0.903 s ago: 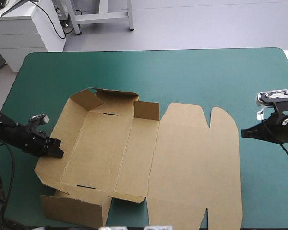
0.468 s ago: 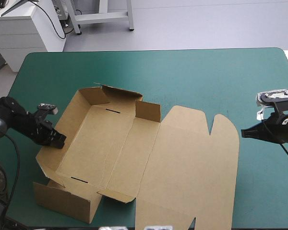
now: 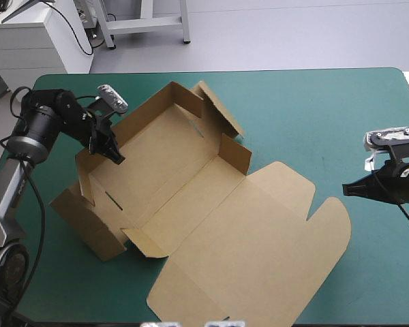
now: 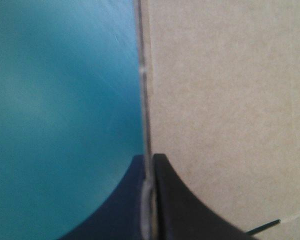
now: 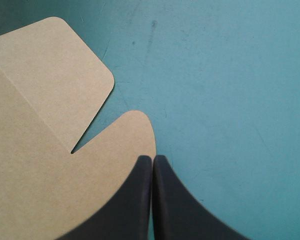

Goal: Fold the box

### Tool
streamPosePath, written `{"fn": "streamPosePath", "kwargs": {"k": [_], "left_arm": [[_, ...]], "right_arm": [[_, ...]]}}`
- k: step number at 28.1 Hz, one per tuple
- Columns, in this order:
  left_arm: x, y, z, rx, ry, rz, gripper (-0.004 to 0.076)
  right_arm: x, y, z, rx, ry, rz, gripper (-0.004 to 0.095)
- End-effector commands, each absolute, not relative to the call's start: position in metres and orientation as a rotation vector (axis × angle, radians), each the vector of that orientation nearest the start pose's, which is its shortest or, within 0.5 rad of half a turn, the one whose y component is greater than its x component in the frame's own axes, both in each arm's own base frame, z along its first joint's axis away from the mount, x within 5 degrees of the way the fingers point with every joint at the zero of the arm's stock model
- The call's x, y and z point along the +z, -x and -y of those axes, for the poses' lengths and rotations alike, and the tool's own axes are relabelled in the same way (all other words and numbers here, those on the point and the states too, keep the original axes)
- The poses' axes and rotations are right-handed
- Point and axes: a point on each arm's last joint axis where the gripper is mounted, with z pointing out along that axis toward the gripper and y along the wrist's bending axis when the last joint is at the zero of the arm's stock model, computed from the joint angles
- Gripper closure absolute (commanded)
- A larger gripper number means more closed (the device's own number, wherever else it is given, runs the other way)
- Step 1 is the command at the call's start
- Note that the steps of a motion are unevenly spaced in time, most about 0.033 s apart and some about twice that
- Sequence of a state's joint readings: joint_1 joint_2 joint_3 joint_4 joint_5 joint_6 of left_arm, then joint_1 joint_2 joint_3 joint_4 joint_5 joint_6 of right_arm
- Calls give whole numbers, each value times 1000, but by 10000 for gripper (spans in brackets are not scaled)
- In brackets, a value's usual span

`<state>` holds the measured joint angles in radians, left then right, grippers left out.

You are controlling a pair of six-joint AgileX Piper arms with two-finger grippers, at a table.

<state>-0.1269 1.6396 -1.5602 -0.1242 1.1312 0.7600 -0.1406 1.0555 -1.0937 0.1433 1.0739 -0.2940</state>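
The brown box point(image 3: 191, 197) lies as an open tray, turned diagonally on the teal-green table, its lid flat toward the near right. My left gripper point(image 3: 113, 151) is shut on the box's left end wall, the board's edge point(image 4: 146, 100) pinched between the black fingers point(image 4: 175, 200). My right gripper point(image 3: 347, 189) hovers at the table's right side, shut and holding nothing, its tips point(image 5: 152, 159) just over the rounded lid flap point(image 5: 65, 90).
A side flap point(image 3: 88, 218) of the box hangs outward on the near left. Bare teal-green cover point(image 3: 313, 116) stretches across the far right of the table.
My left gripper has swung toward the far side, dragging the box's wall with it. The whole box has rotated clockwise on the table. The right arm stayed put.
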Motion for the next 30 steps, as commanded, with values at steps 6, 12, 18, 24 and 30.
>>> {"fn": "streamPosePath", "kwargs": {"k": [6, 12, 18, 24, 30], "left_arm": [[407, -333, 129, 361, -1304, -1929, 731], [415, -319, 180, 461, -1414, -1673, 731], [423, -302, 216, 483, -1475, -1470, 731], [424, -274, 253, 398, -1559, -1341, 731], [423, -267, 261, 395, -1595, -1304, 731]], "right_arm": [[379, -194, 17, -6, 151, -2429, 924], [379, -194, 17, -6, 151, -2429, 924], [379, -194, 17, -5, 151, -2431, 924], [379, -194, 17, -6, 151, -2429, 924], [381, -196, 17, -12, 138, -2401, 923]]}}
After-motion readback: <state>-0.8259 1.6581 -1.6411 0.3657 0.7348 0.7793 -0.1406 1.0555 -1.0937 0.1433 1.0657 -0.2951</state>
